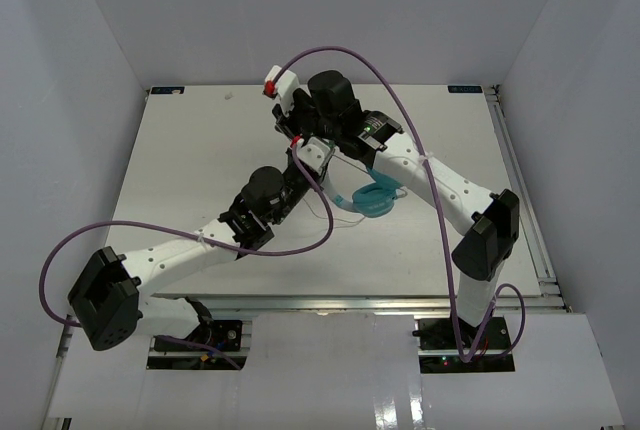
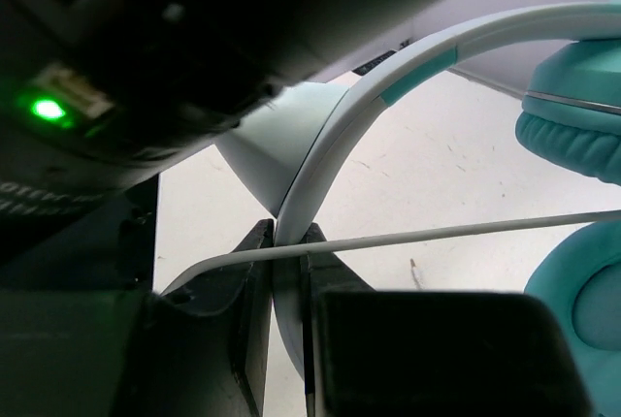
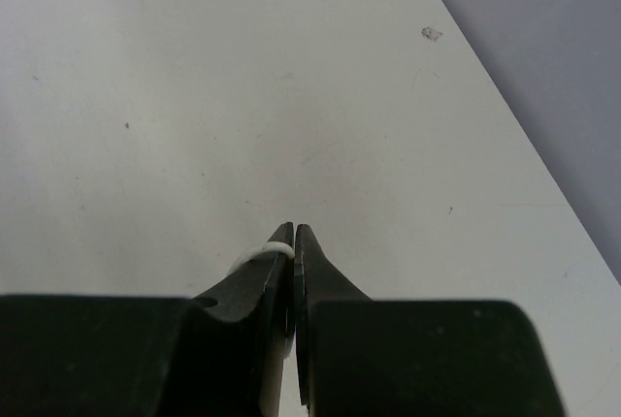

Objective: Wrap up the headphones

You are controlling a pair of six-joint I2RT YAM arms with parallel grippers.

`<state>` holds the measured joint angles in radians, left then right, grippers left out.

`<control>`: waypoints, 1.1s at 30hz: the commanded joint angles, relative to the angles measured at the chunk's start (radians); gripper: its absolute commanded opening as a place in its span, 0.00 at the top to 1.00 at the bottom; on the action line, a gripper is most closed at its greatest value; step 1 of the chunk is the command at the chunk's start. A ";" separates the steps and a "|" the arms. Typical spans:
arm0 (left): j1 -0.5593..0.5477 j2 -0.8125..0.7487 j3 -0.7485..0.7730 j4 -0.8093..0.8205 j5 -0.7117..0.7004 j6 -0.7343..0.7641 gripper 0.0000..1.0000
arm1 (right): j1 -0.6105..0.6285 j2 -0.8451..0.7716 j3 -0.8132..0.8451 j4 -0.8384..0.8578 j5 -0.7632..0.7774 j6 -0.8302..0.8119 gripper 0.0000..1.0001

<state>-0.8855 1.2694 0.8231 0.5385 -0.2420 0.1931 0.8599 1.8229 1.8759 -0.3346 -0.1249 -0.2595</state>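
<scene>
The headphones [image 1: 377, 200] hang above mid-table, just right of where the two arms cross. In the left wrist view my left gripper [image 2: 288, 242] is shut on their white headband [image 2: 388, 87], which arcs up and right to two teal ear cups [image 2: 572, 116]. The thin pale cord [image 2: 466, 231] runs taut across the front of those jaws. In the right wrist view my right gripper [image 3: 293, 233] is shut on a thin loop of that cord [image 3: 257, 254], above bare table. Both sets of fingertips are hidden under the arms in the top view.
Thick purple robot cables [image 1: 400, 100] loop over both arms. The right arm's dark joint with a green light [image 2: 49, 107] hangs close above the left gripper. A metal rail [image 1: 530, 220] runs along the table's right edge, and pale walls stand on three sides.
</scene>
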 commanded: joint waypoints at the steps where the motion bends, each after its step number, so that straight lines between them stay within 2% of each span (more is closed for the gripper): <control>1: -0.007 -0.027 0.079 0.012 0.209 0.083 1.00 | 0.024 0.006 0.043 -0.003 -0.056 -0.087 0.92; 7: -0.007 -0.057 0.085 -0.046 0.215 0.078 1.00 | 0.017 -0.027 0.008 0.020 -0.025 -0.111 0.92; 11: -0.007 -0.086 0.058 -0.058 0.186 0.042 1.00 | -0.013 -0.063 -0.007 0.039 -0.058 -0.114 0.92; 23: -0.006 -0.193 -0.041 -0.102 0.158 -0.086 1.00 | -0.217 -0.221 -0.121 0.154 -0.221 -0.064 0.92; 33: 0.010 -0.159 -0.032 -0.170 0.166 -0.121 1.00 | -0.233 -0.286 -0.149 0.177 -0.260 -0.045 0.92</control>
<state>-0.8830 1.1237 0.7780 0.3570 -0.0964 0.1250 0.6276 1.5843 1.7487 -0.2373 -0.3576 -0.3248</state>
